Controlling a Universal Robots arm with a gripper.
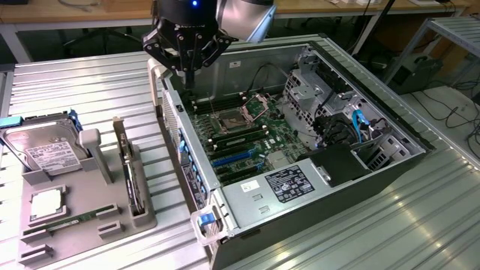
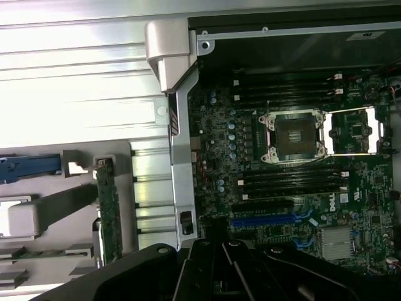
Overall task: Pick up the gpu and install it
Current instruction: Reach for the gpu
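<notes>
The jaws are pinched shut on nothing, and the gripper (image 1: pixel 189 79) hangs over one end of the open computer case (image 1: pixel 322 219), above its motherboard (image 1: pixel 248 135). The gpu (image 1: pixel 129 174) stands on edge in a grey tray (image 1: pixel 82 197) just beside the case, on the exterior view's left, near a hard drive (image 1: pixel 45 149)

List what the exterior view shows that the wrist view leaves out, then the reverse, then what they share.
Exterior view: the hard drive with its white label, the power supply, the blue cables, and the shut gripper seen from outside, hovering empty over the case edge by the handle.
Wrist view: a straight-down look at the motherboard, with its white printed logo.
Both: the gpu standing on edge in the grey holder, the open CPU socket and the blue slots.
</notes>
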